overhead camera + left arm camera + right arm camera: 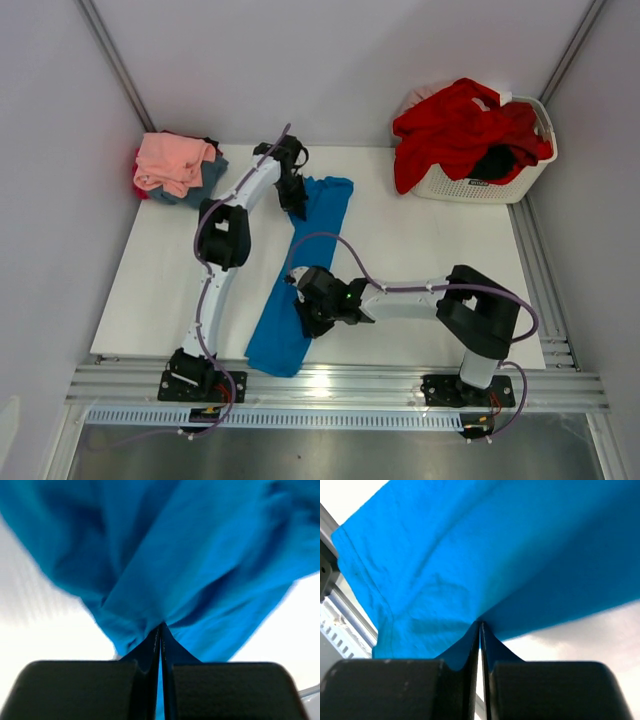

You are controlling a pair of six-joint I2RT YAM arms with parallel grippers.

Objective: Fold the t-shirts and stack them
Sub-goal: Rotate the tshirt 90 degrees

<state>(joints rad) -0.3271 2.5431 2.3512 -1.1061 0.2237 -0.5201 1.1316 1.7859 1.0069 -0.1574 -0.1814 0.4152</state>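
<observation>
A bright blue t-shirt lies stretched in a long narrow band across the white table, from far centre to the near edge. My left gripper is shut on its far end; in the left wrist view the blue cloth bunches at the closed fingertips. My right gripper is shut on the shirt's near part; in the right wrist view the cloth fans out from the closed tips, hem at the left. A stack of tees with a salmon pink one on top sits far left. A red tee and a black one hang out of the basket.
The white slatted basket stands at the far right corner. The metal rail runs along the near edge by the arm bases. Grey walls close in the table on three sides.
</observation>
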